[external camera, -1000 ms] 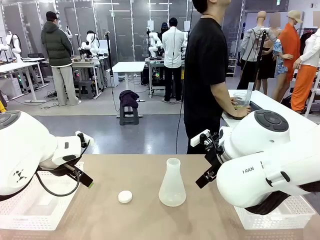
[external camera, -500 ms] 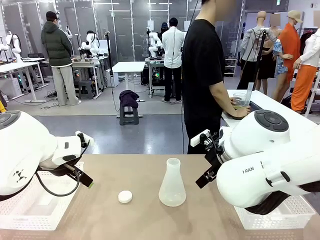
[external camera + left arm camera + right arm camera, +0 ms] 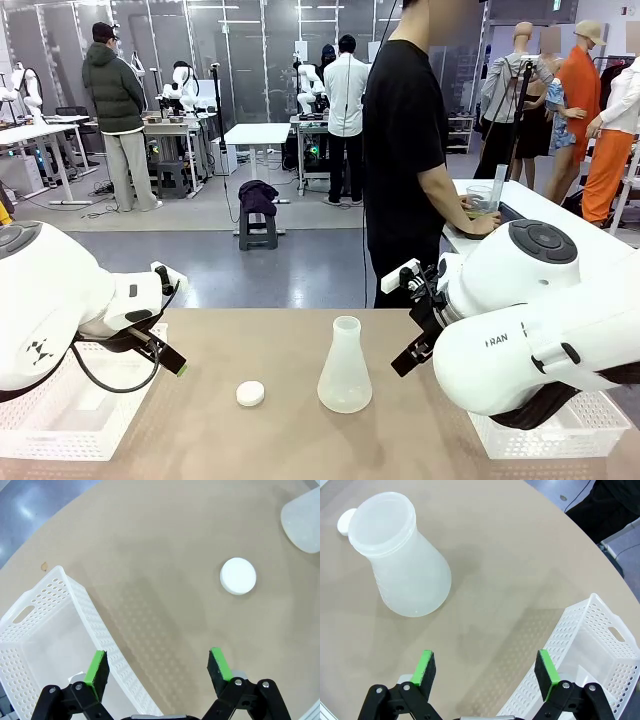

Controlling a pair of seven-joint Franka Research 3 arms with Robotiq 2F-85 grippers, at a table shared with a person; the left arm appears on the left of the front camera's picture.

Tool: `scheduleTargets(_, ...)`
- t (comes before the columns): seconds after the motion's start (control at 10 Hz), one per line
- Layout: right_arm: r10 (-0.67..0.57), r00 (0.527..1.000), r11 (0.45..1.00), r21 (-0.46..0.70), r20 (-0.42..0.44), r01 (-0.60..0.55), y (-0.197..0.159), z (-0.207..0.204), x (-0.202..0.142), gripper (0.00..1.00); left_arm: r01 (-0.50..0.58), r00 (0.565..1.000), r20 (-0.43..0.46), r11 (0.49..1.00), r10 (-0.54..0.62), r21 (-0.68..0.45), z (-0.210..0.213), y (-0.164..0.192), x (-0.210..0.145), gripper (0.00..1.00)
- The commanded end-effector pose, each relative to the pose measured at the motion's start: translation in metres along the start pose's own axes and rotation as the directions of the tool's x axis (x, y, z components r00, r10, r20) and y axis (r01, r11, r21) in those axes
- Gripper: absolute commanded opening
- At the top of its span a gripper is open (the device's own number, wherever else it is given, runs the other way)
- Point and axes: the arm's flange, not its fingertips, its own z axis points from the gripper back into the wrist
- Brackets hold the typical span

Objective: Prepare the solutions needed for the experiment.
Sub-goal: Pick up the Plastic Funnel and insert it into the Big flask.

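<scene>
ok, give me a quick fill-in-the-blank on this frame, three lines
The flask stands ____ on the table.
In the front view the white cap lies to the ____ of the flask.
The left gripper and right gripper are both ____, holding nothing.
Missing words: upright; left; open.

Both arms had glossy white, rounded shells. The left arm [image 3: 50,300] carried a small black emblem [image 3: 38,350] and a black cable [image 3: 110,388] looped under its wrist. The right arm [image 3: 520,350] bore dark lettering [image 3: 497,340] and a dark grey round cap [image 3: 545,241] on one joint. The left end effector [image 3: 157,662] and right end effector [image 3: 485,664] were black, with bright green pads [image 3: 96,666] and small silver screws [image 3: 235,682] at the finger joints. The person [image 3: 405,150] wore a black short-sleeved T-shirt.
</scene>
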Motion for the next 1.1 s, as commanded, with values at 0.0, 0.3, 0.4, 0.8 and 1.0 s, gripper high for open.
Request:
scheduleTargets(0.0, -0.002, 1.000, 1.000, 0.000, 0.000, 0.002, 0.000, 0.000, 0.000, 1.00, -0.001, 1.000, 0.000, 1.000, 0.001, 0.000, 0.000, 0.000, 0.000, 1.00)
scheduleTargets(0.3, -0.002, 1.000, 1.000, 0.000, 0.000, 0.002, 0.000, 0.000, 0.000, 1.00, -0.001, 1.000, 0.000, 1.000, 0.001, 0.000, 0.000, 0.000, 0.000, 1.00)
scheduleTargets(0.4, -0.002, 1.000, 1.000, 0.000, 0.000, 0.002, 0.000, 0.000, 0.000, 1.00, -0.001, 1.000, 0.000, 1.000, 0.001, 0.000, 0.000, 0.000, 0.000, 1.00)
scheduleTargets(0.8, -0.002, 1.000, 1.000, 0.000, 0.000, 0.002, 0.000, 0.000, 0.000, 1.00, -0.001, 1.000, 0.000, 1.000, 0.001, 0.000, 0.000, 0.000, 0.000, 1.00)
scheduleTargets(1.0, -0.059, 0.985, 0.989, 0.146, 0.160, 0.035, 0.016, 0.047, 0.015, 1.00, -0.025, 0.987, 0.152, 0.991, 0.045, -0.130, 0.042, -0.008, 0.008, 1.00)
